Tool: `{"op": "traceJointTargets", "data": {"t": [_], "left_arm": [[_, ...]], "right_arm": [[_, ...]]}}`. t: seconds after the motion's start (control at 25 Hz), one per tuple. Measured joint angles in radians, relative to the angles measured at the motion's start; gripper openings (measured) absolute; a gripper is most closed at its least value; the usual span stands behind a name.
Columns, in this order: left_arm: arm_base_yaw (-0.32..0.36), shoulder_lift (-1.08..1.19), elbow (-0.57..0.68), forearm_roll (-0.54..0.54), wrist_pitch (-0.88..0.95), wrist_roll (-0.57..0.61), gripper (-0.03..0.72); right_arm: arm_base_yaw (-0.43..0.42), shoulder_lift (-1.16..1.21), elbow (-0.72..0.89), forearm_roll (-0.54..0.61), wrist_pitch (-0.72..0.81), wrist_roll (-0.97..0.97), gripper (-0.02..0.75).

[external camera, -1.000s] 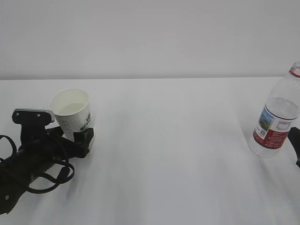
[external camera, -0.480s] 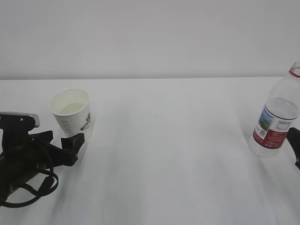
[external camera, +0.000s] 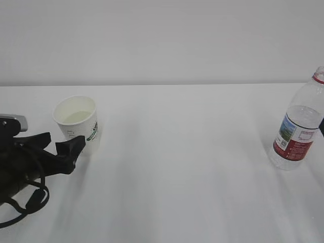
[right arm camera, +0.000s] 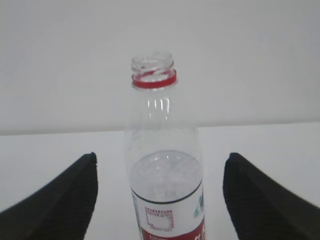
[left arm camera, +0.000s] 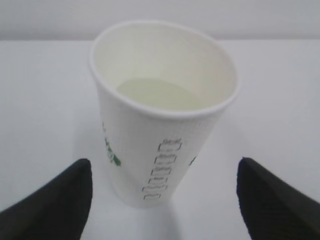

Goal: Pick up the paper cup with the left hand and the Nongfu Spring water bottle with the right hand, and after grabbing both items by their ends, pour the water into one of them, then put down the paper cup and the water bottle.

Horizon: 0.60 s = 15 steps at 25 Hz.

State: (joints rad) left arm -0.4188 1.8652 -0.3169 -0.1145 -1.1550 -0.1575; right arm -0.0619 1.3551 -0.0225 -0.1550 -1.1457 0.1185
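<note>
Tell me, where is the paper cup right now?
The cup stands upright on the left of the table in the exterior view, just beyond the open left pincer, far from the bottle at right.

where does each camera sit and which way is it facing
Exterior: raised in front of the table, looking down across it at a slant; left hand near the paper cup.
Left wrist: behind the open black fingers, facing the cup.
Right wrist: behind its fingers, facing the Nongfu Spring water bottle.
Shared: cup and bottle appear in the exterior view too.

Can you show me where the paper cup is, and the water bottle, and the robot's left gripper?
paper cup (external camera: 78,121): exterior view, side wall.
water bottle (external camera: 296,134): exterior view, label.
left gripper (external camera: 55,144): exterior view, between its fingertips.
</note>
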Motion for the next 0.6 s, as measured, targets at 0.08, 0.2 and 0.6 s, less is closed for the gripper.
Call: {"op": "traceJointTargets", "data": {"t": [0.08, 0.2, 0.6], "left_arm": [[0.0, -0.037, 0.004, 0.024, 0.0, 0.0, 0.658], [0.0, -0.088, 0.006, 0.068, 0.0, 0.0, 0.649], [0.0, -0.261, 0.007, 0.114, 0.0, 0.0, 0.617]], "right_arm": [[0.0, -0.036, 0.0, -0.002, 0.0, 0.0, 0.589], [0.0, -0.081, 0.001, -0.002, 0.0, 0.004, 0.589], [0.0, -0.157, 0.005, 0.006, 0.012, 0.032, 0.589]]}}
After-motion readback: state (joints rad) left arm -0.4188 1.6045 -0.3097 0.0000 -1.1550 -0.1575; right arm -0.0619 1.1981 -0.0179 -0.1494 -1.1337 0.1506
